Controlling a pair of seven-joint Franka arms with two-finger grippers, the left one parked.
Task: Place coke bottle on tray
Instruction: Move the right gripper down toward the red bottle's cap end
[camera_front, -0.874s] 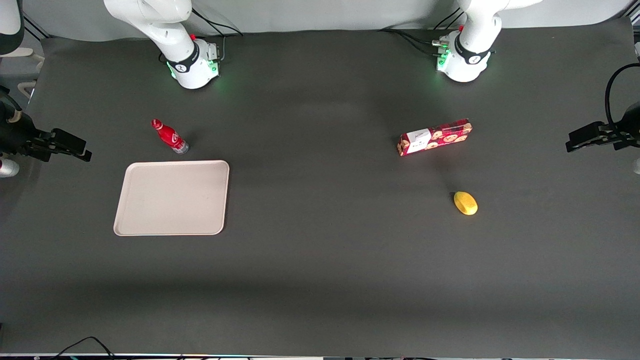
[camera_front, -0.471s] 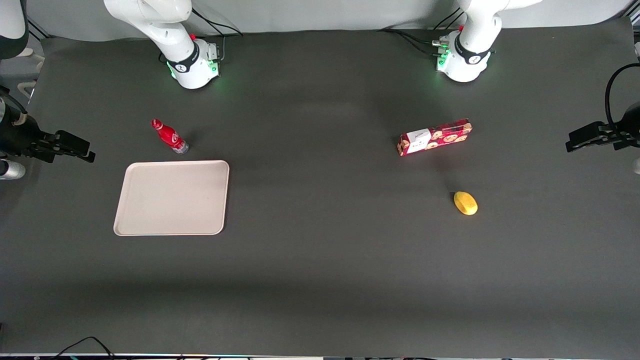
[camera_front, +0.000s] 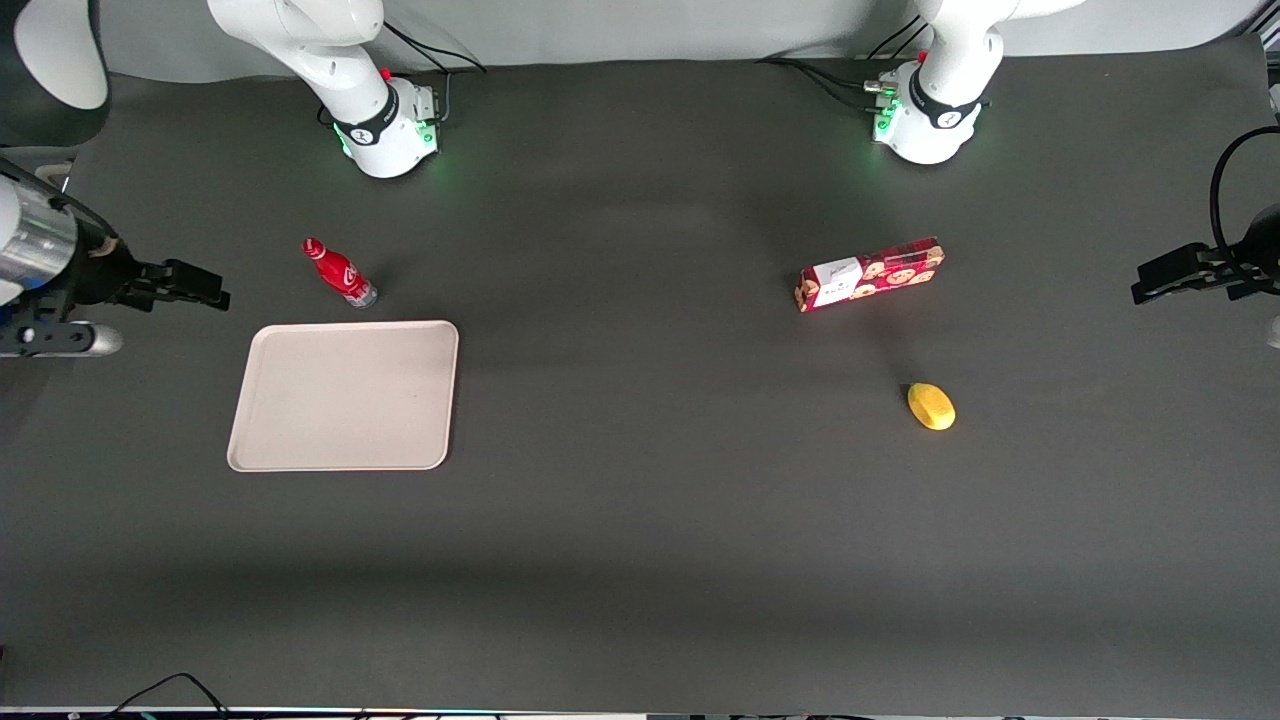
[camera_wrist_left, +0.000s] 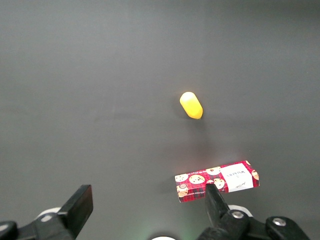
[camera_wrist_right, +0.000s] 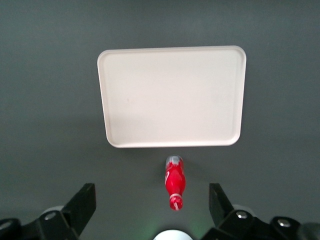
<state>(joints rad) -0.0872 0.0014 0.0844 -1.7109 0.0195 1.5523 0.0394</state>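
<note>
The coke bottle (camera_front: 340, 273), small, red, with a silvery base, stands upright on the dark table just farther from the front camera than the tray (camera_front: 343, 395). The beige tray lies flat and holds nothing. My right gripper (camera_front: 205, 292) hangs high over the working arm's end of the table, sideways from the bottle and apart from it. Its fingers are spread wide and hold nothing. In the right wrist view the bottle (camera_wrist_right: 175, 182) shows between the open fingers of the gripper (camera_wrist_right: 152, 206), far below them, beside the tray (camera_wrist_right: 172, 95).
A red cookie box (camera_front: 868, 273) and a yellow rounded object (camera_front: 931, 406) lie toward the parked arm's end of the table; both also show in the left wrist view, the box (camera_wrist_left: 217, 181) and the yellow object (camera_wrist_left: 191, 105). The working arm's base (camera_front: 385, 125) stands farther from the camera than the bottle.
My right gripper has moved in from the table's end toward the bottle. The bottle, the tray and the other things have not moved.
</note>
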